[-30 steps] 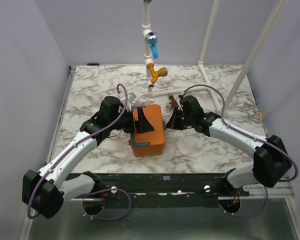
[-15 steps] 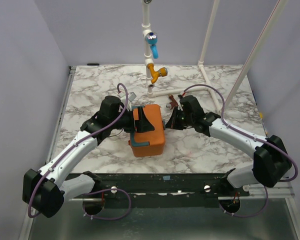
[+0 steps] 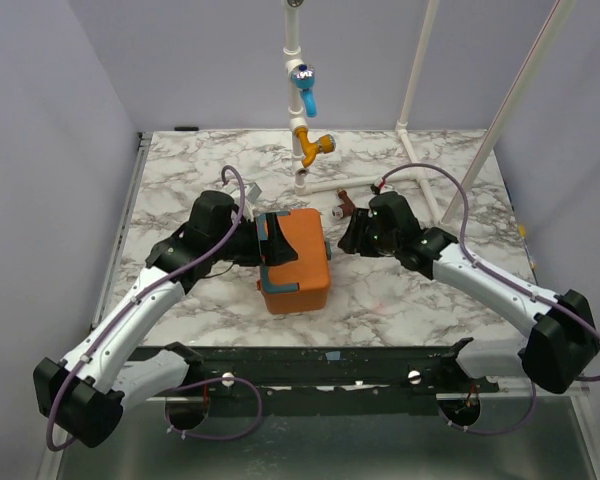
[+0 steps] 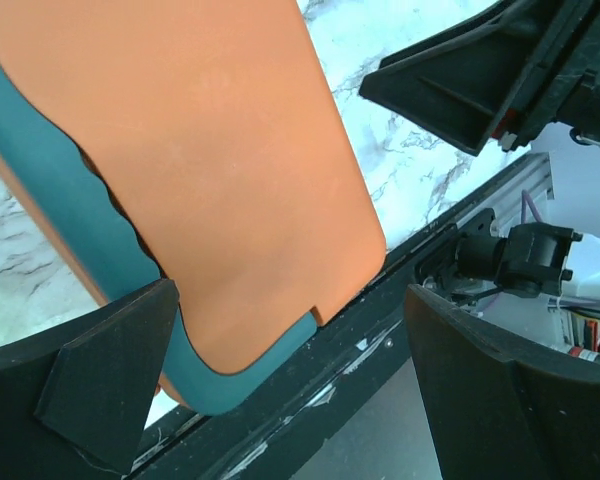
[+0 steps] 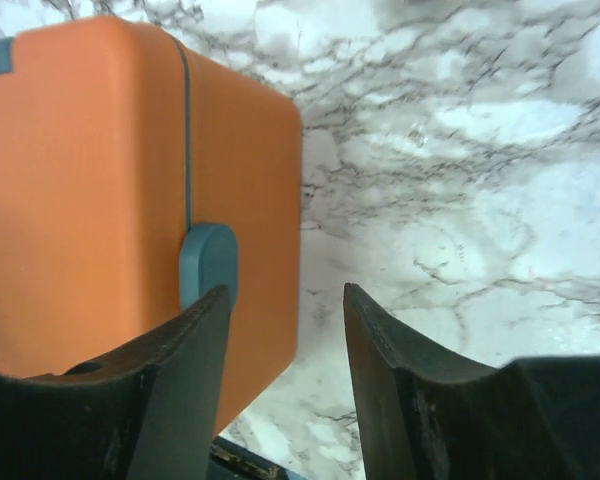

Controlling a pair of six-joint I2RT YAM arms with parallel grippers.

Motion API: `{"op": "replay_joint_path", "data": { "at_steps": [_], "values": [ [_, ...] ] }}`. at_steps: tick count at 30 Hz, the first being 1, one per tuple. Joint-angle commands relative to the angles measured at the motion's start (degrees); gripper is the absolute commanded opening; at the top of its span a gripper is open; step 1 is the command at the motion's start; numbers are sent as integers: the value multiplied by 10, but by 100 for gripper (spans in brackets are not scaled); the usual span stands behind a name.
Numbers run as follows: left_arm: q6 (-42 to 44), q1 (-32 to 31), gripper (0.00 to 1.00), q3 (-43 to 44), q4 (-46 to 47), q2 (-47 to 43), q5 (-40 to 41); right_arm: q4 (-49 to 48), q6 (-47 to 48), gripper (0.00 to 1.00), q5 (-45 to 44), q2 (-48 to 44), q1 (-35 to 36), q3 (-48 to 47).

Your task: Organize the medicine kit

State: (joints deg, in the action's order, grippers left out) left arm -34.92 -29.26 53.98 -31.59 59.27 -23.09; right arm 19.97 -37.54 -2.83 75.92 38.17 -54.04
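The medicine kit (image 3: 298,262), an orange box with teal trim, stands lid-down-shut on the marble table (image 3: 180,180) between both arms. My left gripper (image 3: 261,247) sits at the kit's left side by the teal handle (image 3: 277,236). In the left wrist view the orange lid (image 4: 200,160) fills the frame ahead of the gripper (image 4: 290,370), whose jaws stand wide open, touching nothing. My right gripper (image 3: 347,238) hangs just off the kit's right side. In its wrist view the gripper (image 5: 285,340) is open and empty, with the kit's teal latch (image 5: 208,262) beside its left finger (image 5: 170,390).
A white pipe frame (image 3: 296,60) with a blue fitting (image 3: 304,85) and a yellow fitting (image 3: 315,146) rises behind the kit. A small red and white piece (image 3: 342,208) lies near the right gripper. A slanted white pole (image 3: 510,110) stands at the right. The table's black front rail (image 3: 320,365) runs below.
The right gripper has opened and drawn back slightly to the right of the kit. The left gripper has barely moved, and its finger still lies over the lid.
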Motion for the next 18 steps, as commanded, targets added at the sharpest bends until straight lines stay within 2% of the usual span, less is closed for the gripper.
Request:
{"op": "replay_joint_path", "data": {
  "at_steps": [1,4,12,15,18],
  "values": [
    [23,0,98,40,-51,-41,54,24,47,58,-72,-59,2,-6],
    [32,0,99,50,-67,-60,80,26,69,71,-89,-94,2,-2],
    [59,1,99,65,-104,-126,168,25,87,87,-139,-189,2,36],
    [65,1,98,47,-103,-164,213,5,86,99,-145,-237,2,71],
    [70,2,99,27,-99,-194,226,14,66,100,-174,-275,2,89]
  ]
}}
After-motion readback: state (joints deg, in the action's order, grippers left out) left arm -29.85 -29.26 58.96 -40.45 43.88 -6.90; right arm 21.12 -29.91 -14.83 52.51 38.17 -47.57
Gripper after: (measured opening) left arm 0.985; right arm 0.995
